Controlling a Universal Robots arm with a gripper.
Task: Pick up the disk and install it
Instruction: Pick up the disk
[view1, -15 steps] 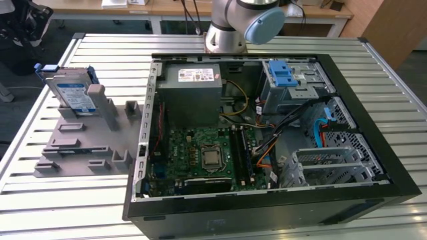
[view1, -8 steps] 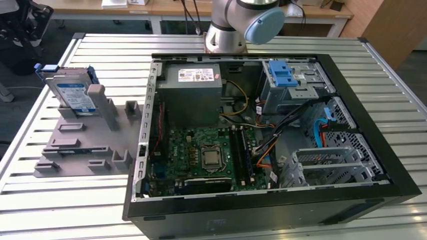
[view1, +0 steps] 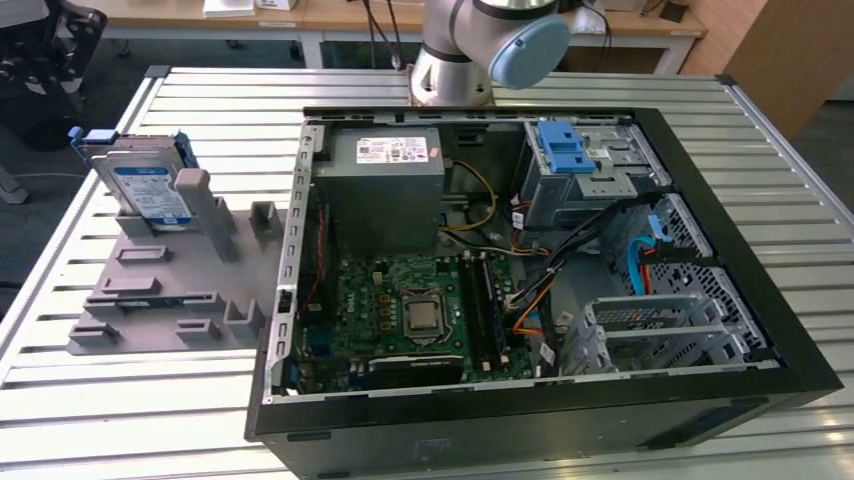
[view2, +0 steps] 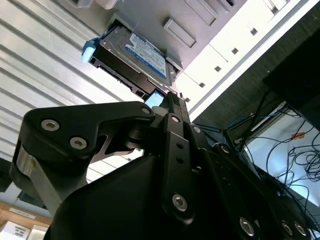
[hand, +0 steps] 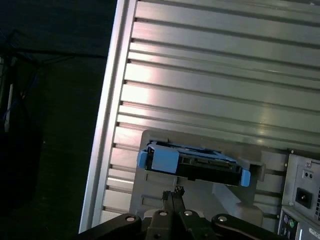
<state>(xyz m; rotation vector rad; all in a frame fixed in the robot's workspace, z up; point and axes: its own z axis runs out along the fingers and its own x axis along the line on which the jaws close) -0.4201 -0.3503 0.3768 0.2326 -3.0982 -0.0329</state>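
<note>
Gripper (hand: 174, 192) near the disk (hand: 200, 165)

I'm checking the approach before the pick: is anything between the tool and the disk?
Nothing visible. In the first wrist view the tool sits close to the disk, which stands in its grey holder, with only open space between them.

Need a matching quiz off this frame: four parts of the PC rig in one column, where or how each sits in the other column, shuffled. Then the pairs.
1 disk
2 power-supply box
3 blue latch piece
4 motherboard

a green, lying flat inside the case
b on top of the drive cage
c standing on edge in the grey fixture, outside the case
d grey, with a white sticker on top

Pairs: 1-c, 2-d, 3-b, 4-a
</note>
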